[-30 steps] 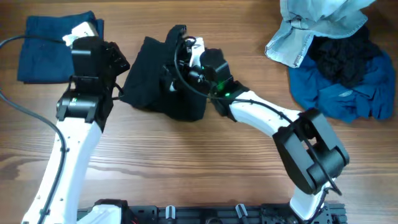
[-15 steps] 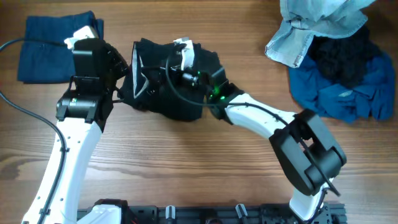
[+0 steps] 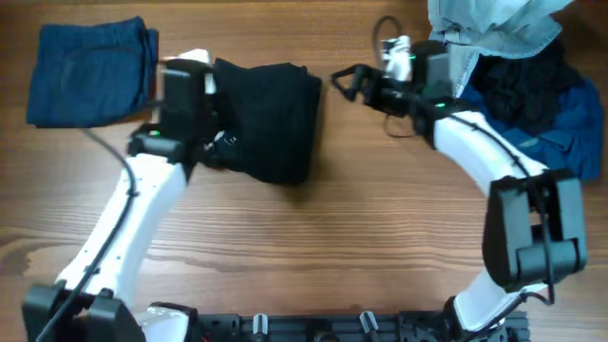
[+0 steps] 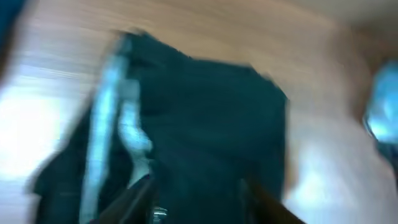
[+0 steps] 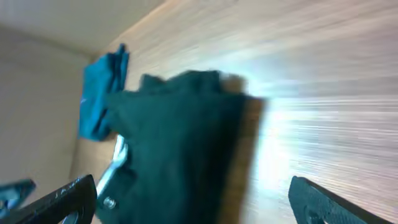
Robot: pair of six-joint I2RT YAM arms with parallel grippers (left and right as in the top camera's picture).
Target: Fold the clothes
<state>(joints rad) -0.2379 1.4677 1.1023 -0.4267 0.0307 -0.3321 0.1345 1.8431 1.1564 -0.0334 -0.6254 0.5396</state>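
1. Black shorts (image 3: 274, 119) lie folded into a rough rectangle on the wood-grain table (image 3: 313, 237), upper centre of the overhead frame.
2. A folded dark blue piece (image 3: 90, 71) sits flat at upper left, just beyond the left arm. At upper right is a crumpled pile of pale denim (image 3: 494, 38), a black piece (image 3: 522, 95) and a royal-blue piece (image 3: 532, 147).
3. The left gripper (image 4: 196, 199) reaches in over the shorts' left edge. The wrist view is blurred, with dark fabric between the fingers, so I cannot tell whether it grips.
4. The right gripper (image 3: 345, 84) hangs over bare table just right of the shorts, jaws spread wide and empty, its arm stretched back past the pile.
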